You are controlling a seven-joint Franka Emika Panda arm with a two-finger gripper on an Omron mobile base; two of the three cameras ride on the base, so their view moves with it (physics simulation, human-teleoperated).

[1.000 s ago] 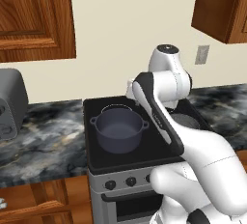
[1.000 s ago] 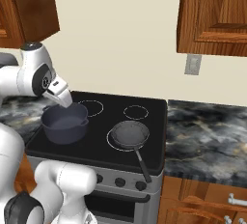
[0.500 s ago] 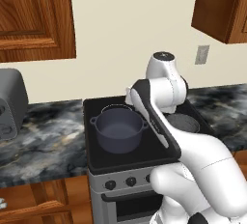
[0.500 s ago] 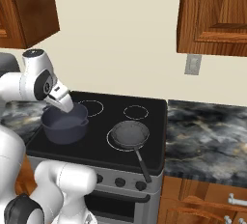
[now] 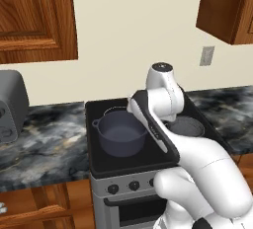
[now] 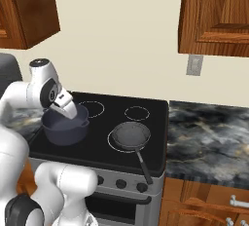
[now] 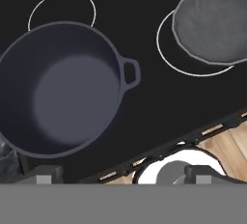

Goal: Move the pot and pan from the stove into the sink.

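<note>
Pot (image 5: 120,133), deep and dark blue-grey with two small loop handles, stands on the stove (image 5: 99,156) at centre-left of the left base view and at left of the right base view, on the front burner nearest the arm's side. Pan (image 6: 130,135), shallow and grey, rests on the neighbouring front burner ring at centre of the right base view, its long thin handle running toward the lower right, past the stove's front edge; pot and pan sit apart. In the hand view the pot fills the left half, one loop handle near frame centre, and the pan lies at upper right. Gripper (image 7: 120,175), seen at the bottom of the hand view, hangs above the stove's front edge with its fingers (image 7: 44,175) spread wide, holding nothing.
</note>
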